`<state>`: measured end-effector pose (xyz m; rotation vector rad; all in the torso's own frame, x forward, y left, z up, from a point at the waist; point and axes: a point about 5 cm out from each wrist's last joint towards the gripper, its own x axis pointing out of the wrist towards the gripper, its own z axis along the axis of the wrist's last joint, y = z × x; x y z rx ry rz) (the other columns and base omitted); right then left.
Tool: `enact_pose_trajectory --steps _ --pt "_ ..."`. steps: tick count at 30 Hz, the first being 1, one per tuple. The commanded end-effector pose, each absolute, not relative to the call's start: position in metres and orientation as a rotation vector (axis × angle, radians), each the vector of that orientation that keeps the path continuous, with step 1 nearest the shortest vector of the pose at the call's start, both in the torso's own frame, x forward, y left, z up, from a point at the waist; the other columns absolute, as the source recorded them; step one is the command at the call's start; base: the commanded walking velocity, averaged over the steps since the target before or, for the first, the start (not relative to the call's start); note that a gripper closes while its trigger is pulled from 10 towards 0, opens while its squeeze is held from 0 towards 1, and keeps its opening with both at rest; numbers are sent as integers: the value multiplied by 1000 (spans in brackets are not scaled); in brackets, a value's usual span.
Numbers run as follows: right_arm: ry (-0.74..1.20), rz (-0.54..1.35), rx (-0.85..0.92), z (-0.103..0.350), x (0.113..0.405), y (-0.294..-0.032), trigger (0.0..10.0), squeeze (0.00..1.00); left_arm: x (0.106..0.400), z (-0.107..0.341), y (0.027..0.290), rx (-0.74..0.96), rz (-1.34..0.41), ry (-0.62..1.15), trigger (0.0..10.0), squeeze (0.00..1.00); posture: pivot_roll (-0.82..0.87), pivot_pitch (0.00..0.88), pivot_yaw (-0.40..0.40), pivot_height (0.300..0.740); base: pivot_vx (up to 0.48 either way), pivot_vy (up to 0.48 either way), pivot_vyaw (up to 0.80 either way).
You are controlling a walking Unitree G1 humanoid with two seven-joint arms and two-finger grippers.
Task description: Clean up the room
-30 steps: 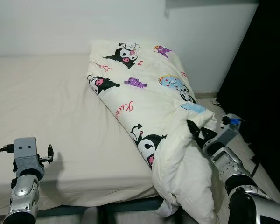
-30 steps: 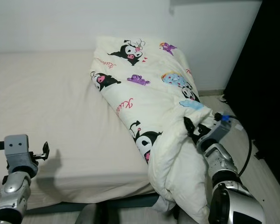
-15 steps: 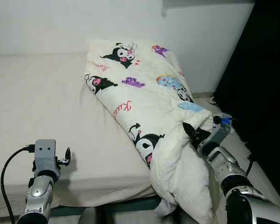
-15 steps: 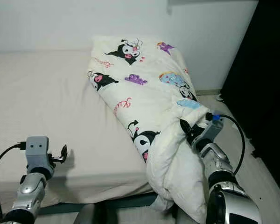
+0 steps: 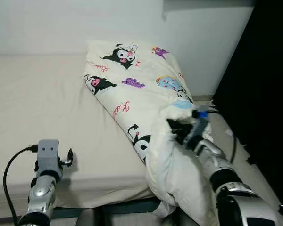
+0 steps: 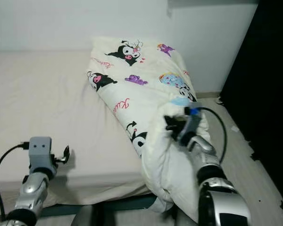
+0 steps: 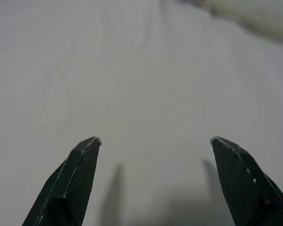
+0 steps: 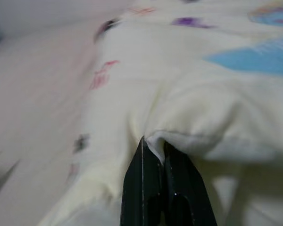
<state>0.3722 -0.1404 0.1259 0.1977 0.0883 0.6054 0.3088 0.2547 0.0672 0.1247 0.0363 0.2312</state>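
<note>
A cream quilt [image 5: 132,89] printed with cartoon figures lies along the right side of the bed, and its near end droops over the front right corner. My right gripper [image 5: 172,127] is shut on a fold of the quilt's near edge and holds it up over the hanging part. In the right wrist view the fingers [image 8: 146,183] pinch the cream fabric [image 8: 203,127] tight. My left gripper [image 5: 68,157] hovers low over the bare sheet at the front left. In the left wrist view it [image 7: 155,140] stands open with nothing between its fingers.
The bed's pale sheet [image 5: 37,103] spreads to the left and back to a white wall [image 5: 61,23]. A black surface [image 5: 269,70] stands at the right, with a strip of floor [image 5: 224,127] between it and the bed. A black cable [image 5: 7,169] trails from my left wrist.
My right gripper has pulled the held fold of quilt leftward, in over the bed's corner. My left arm has come in a little from the left edge of the picture.
</note>
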Motion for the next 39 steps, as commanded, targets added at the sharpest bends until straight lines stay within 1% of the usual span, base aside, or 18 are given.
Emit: enact_pose_trajectory --steps 1,2,4,5,6,8,10,11,13,14,16,17,19,20,23,26,29,39 --pt "62 766 149 136 372 -105 0 0 318 85 256 125 244 -34 10000 0 115 74 -59 489 0 0 0" --pt "62 766 149 136 372 -105 0 0 318 85 256 125 244 -34 10000 0 115 74 -59 489 0 0 0" --pt "47 1044 135 144 358 -37 0 0 335 121 255 140 242 -165 10000 0 128 57 -72 489 0 0 0" --pt "47 1044 135 144 358 -37 0 0 335 121 255 140 242 -165 10000 0 128 57 -72 489 0 0 0" --pt "53 1196 131 145 344 -2 0 0 341 140 254 151 241 -235 10000 0 134 51 -79 489 0 0 0" --pt "53 1196 131 145 344 -2 0 0 341 140 254 151 241 -235 10000 0 134 51 -79 489 0 0 0" --pt "121 1450 71 130 309 46 0 0 347 169 248 183 231 -343 10000 0 138 50 -83 489 0 0 0" --pt "184 1494 25 115 295 56 3020 0 348 176 244 203 220 -374 10000 0 134 52 -83 489 0 0 0" --pt "224 1509 -8 105 288 60 3020 0 348 179 242 216 213 -389 10000 0 134 52 -83 489 0 0 0" --pt "264 1492 -43 94 283 59 10000 0 347 181 239 226 203 -396 10000 0 134 52 -83 489 0 0 0" --pt "300 1457 -41 85 282 55 10000 0 347 181 237 226 196 -397 10000 0 134 52 -83 489 0 0 0" --pt "337 1416 -28 77 282 49 10000 808 348 180 235 224 188 -394 10000 0 121 56 -81 489 0 0 0" --pt "361 1388 -18 72 282 45 10000 808 348 179 234 223 183 -392 10000 0 121 56 -81 489 0 0 0" --pt "366 1401 25 71 281 43 10000 1000 349 178 231 220 176 -385 10000 0 118 57 -79 489 0 0 0" --pt "363 1416 53 72 280 42 10000 1000 349 177 230 219 171 -380 10000 0 118 57 -79 489 0 0 0" --pt "321 1622 309 95 273 46 10000 1000 351 178 224 225 152 -376 10000 0 109 54 -72 489 0 0 0" --pt "307 1745 404 107 267 46 10000 1000 351 180 221 232 145 -375 10000 0 111 50 -74 489 0 0 0" --pt "266 2026 502 141 252 32 10000 1000 353 181 217 230 138 -369 10000 0 107 43 -74 489 0 0 0"
